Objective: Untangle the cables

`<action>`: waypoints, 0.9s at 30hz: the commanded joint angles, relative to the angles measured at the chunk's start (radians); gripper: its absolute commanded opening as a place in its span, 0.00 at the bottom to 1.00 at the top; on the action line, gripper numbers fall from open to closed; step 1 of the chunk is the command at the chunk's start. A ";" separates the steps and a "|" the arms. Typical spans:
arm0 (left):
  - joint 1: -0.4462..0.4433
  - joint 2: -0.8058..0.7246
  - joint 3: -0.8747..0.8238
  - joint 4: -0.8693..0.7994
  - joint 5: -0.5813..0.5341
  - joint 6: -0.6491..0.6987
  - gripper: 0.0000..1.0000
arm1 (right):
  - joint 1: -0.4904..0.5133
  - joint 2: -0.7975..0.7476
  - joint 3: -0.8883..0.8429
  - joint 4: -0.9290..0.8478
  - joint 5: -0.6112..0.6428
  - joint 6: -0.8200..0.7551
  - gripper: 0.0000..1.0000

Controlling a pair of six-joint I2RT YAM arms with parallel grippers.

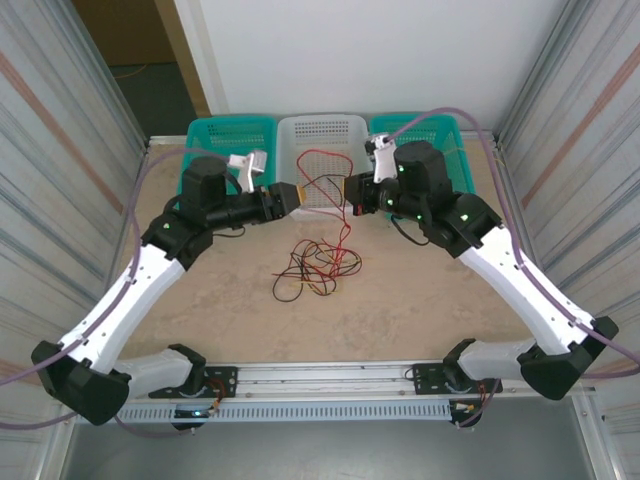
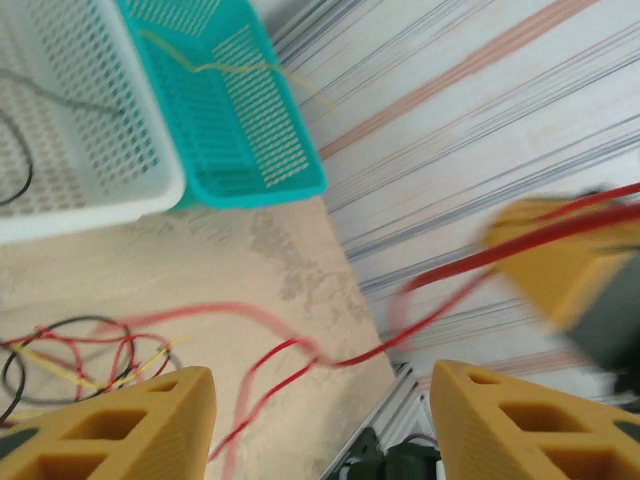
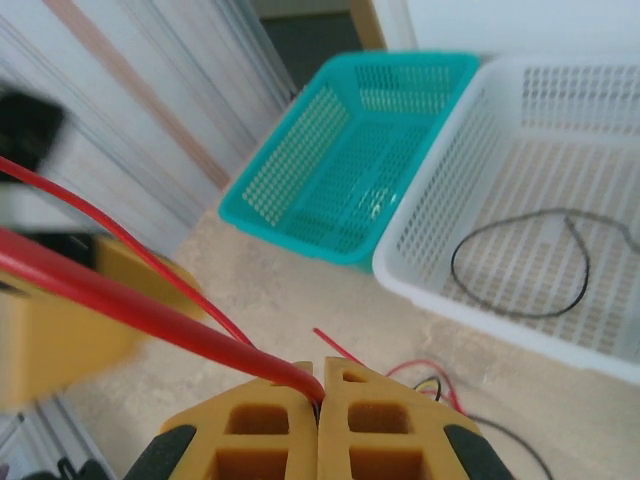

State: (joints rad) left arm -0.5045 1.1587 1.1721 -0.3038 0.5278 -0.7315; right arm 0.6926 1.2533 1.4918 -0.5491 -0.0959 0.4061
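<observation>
From the overhead camera I see the cables (image 1: 315, 268) heaped loosely about the middle of the table (image 1: 430, 300). One red cable (image 1: 322, 180) rises out of the heap and arches between the left gripper (image 1: 287, 198) and the right gripper (image 1: 350, 196). The two face each other just before the white basket (image 1: 322, 132) at the far edge. On the left wrist camera the left gripper (image 2: 320, 405) has its jaws wide apart and grasps nothing. The red cable runs slack across the gap, and the heap lies off to the left on the table. A yellow wire (image 2: 215, 65) rests in the teal basket (image 2: 260, 185). On the right wrist camera the right gripper (image 3: 320, 388) is clenched on the red cable, and a black cable (image 3: 520, 265) lies in the white basket. I judge the job is drawing this red strand clear. I would raise the right hand slowly and watch for other strands lifting with it. I would bring the free left hand low near the heap to hold them back.
</observation>
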 commanded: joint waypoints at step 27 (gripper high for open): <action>-0.287 0.201 -0.301 0.359 -0.287 -0.064 0.04 | -0.202 -0.115 0.077 0.062 -0.080 0.190 0.00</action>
State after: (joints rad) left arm -0.7948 1.3449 0.8677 0.1730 0.3248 -0.8062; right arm 0.5308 1.1873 1.5539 -0.5327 -0.1184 0.5461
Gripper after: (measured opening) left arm 0.064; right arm 0.060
